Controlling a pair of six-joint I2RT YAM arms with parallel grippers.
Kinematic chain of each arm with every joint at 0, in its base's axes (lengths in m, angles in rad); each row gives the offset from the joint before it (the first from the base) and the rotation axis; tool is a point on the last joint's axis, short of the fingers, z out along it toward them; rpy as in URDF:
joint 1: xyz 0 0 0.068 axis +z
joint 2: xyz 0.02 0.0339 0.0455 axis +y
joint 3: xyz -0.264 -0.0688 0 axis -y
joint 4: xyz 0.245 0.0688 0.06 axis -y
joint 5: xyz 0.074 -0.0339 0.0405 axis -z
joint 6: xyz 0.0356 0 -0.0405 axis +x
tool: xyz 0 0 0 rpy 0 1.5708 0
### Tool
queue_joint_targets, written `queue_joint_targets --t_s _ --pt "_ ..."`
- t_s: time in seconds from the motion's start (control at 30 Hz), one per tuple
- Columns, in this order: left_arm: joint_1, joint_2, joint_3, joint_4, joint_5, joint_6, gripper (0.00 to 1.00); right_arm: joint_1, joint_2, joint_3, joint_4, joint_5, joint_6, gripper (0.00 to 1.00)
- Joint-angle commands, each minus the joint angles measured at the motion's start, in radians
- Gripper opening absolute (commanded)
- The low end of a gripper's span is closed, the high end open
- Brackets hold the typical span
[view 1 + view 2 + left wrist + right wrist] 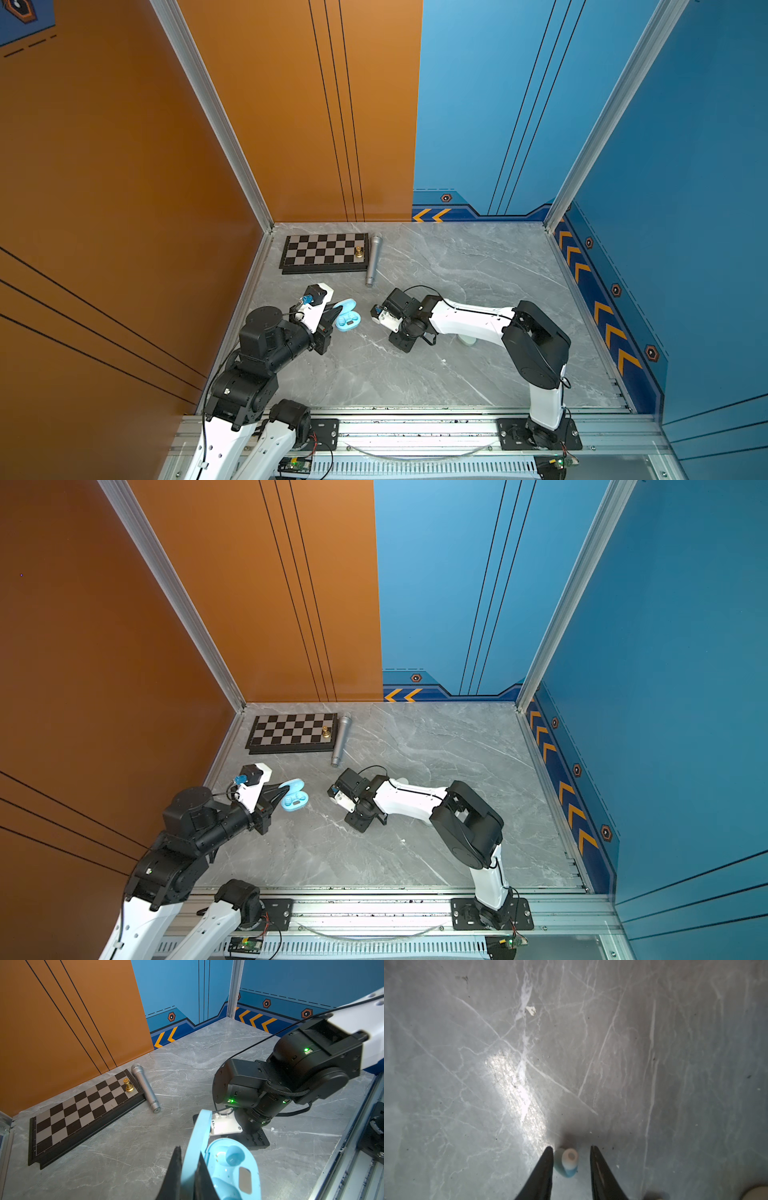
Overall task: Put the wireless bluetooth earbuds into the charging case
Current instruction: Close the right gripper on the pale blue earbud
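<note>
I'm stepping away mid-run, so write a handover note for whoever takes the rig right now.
Left gripper: shut on the lid of the light blue charging case, holding it open well above the table.
Right gripper: open, tips down on either side of a loose earbud lying on the table, not gripped.
Done: no seated earbud shows in the case.
To do: grasp the loose earbud and seat it; the second socket is partly hidden.

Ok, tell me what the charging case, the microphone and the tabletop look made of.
Charging case: probably plastic, light blue, smooth and satin; its moulded curves show soft highlights.
Microphone: seemingly metal, a matte silver barrel with a mesh head.
Tabletop: grey marble look with white veins, polished enough to glare; whether stone or printed laminate, I cannot tell.
</note>
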Motion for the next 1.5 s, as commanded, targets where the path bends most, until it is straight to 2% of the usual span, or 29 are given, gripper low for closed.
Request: queue_joint_targets --t_s 0.0,0.17,0.33,0.4,0.47,0.53,0.73,0.97,1.47 --pt "-0.008 -0.015 -0.015 0.021 0.012 -0.01 0.0 0.002 -0.001 0.03 -0.031 0.028 0.05 0.39" --pt "-0.008 -0.023 -0.019 0.023 0.004 0.006 0.0 -0.007 -0.04 0.082 -0.078 0.007 0.192 0.43" --pt "-0.008 -0.033 -0.023 0.028 -0.004 0.02 0.0 -0.027 -0.059 0.178 -0.233 -0.072 0.523 0.44" --pt "-0.008 -0.039 -0.03 0.032 -0.007 0.024 0.0 -0.03 -0.065 0.194 -0.296 -0.096 0.589 0.44" --pt "-0.009 -0.048 -0.038 0.034 -0.006 0.024 0.0 -0.027 -0.067 0.204 -0.348 -0.115 0.582 0.43" --pt "-0.01 -0.058 -0.049 0.039 -0.005 0.02 0.0 -0.018 -0.065 0.199 -0.374 -0.128 0.518 0.43" --pt "-0.01 -0.081 -0.068 0.04 0.004 0.005 0.0 -0.022 -0.001 0.197 -0.377 -0.183 0.399 0.39" --pt "-0.012 -0.076 -0.069 0.04 0.016 -0.011 0.0 -0.029 0.101 0.204 -0.39 -0.187 0.428 0.34" --pt "-0.023 -0.024 -0.048 0.041 0.018 0.002 0.0 -0.043 0.186 0.228 -0.386 -0.189 0.466 0.33"
